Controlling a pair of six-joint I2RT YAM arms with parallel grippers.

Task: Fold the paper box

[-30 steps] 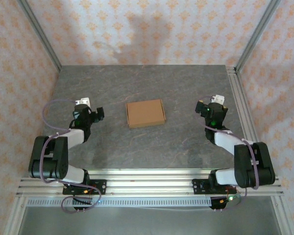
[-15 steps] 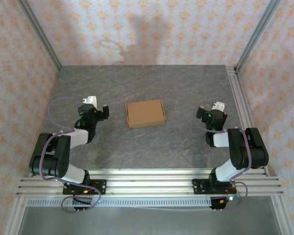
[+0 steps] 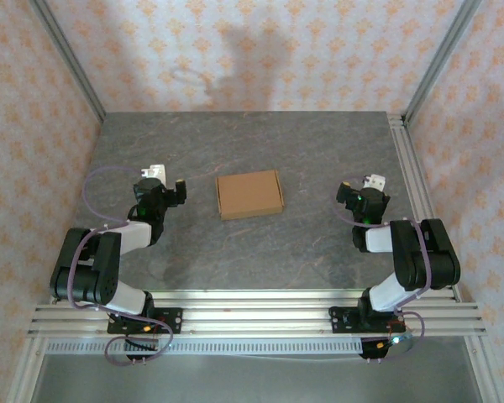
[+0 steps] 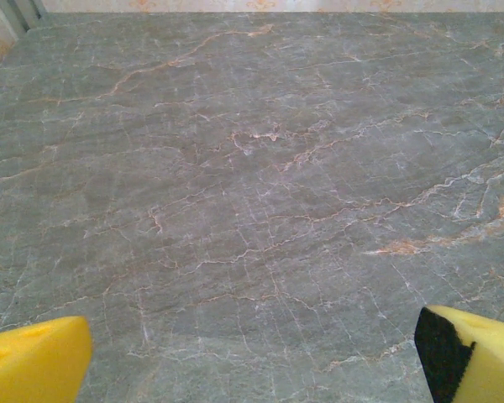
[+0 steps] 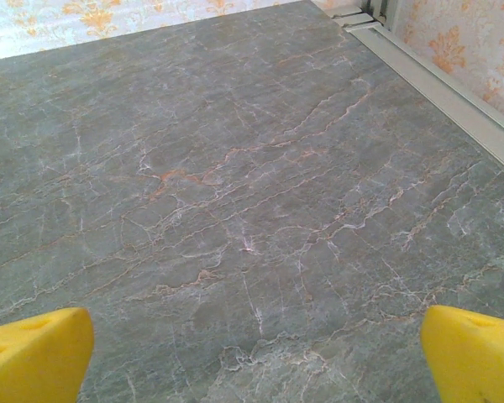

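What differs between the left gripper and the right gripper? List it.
The left gripper sits left of the paper box; the right gripper sits right of it. The left gripper is somewhat nearer the box than the right gripper. The right gripper's camera takes in the metal rail; the left gripper's shows marble tabletop. Both are open, empty, off the box.

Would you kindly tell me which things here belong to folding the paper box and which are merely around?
For the job:
paper box, lying flat, untouched
left gripper, open
right gripper, open

Merely around:
table
aluminium frame rail
patterned walls
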